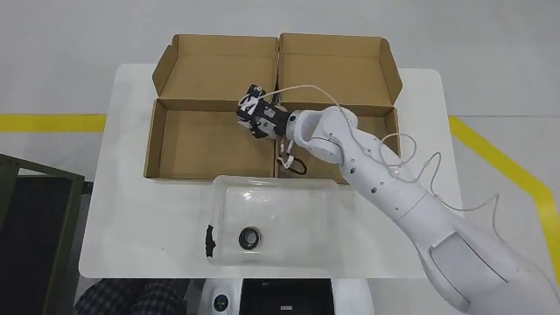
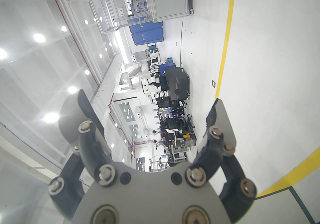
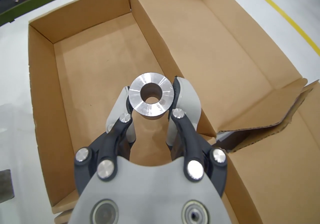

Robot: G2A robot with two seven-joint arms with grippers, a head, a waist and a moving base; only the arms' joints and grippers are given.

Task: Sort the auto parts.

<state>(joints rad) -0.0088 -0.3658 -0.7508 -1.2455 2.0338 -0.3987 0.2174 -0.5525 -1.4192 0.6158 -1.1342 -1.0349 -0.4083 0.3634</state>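
Where the metal ring [image 3: 151, 98] sits: clamped in the right gripper [image 3: 151, 102], in the air above the left box [image 3: 100, 60], near the wall that its lid folds back from.
Ring's look: silvery, thick and short, with a flat face that shines in streaks and a round hole through the middle.
Right gripper: fingers pressed against the ring's sides, one on each side.
Left gripper [image 2: 149, 103]: spread wide, nothing between its fingers, pointed out into the room.
Left box: brown cardboard, lid open; its floor shows beneath the ring.
Right box [image 1: 332, 70]: same cardboard, lid open, touching the left box; no part can be seen in it, though it is partly hidden by the arm.
Clear tub [image 1: 271, 180]: on the table [image 1: 122, 140] just in front of both boxes; a black ring [image 1: 251, 238] lies inside; a black curved piece [image 1: 208, 241] sits at its left rim, inside or outside cannot be told.
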